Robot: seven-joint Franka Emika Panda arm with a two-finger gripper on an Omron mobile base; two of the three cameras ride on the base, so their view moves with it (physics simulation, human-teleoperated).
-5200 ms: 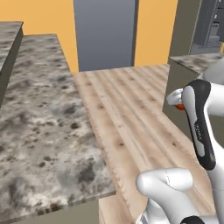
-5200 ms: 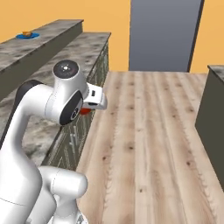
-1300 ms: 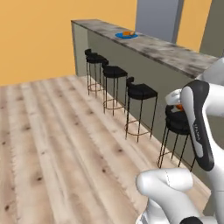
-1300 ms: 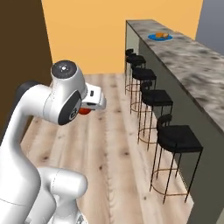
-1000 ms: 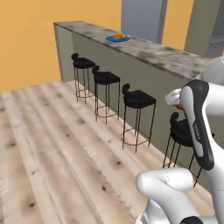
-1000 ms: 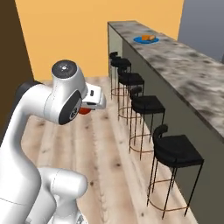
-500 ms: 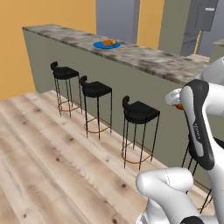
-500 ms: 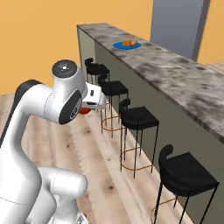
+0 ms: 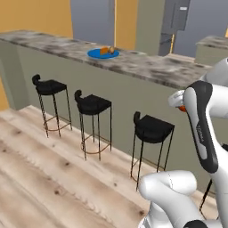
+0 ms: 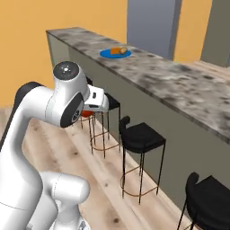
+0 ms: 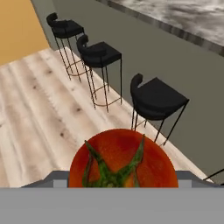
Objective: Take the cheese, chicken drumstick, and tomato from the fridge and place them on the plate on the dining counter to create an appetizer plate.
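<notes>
The claw [image 11: 124, 186] is clamped on the tomato [image 11: 123, 161], bottom centre of hand view. Black stools [image 11: 157, 98] stand above it, along the table [image 9: 147, 67]. Blue plate [image 9: 103, 54] w/ orange food [image 9: 107, 50] sits on table, upper centre in left base view.

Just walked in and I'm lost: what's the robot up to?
The gripper is carrying a tomato beside the dining counter, above the stools. Farther along the counter, a blue plate already holds some orange-brown food; which pieces is too small to tell. The tomato is not yet on the plate.
</notes>
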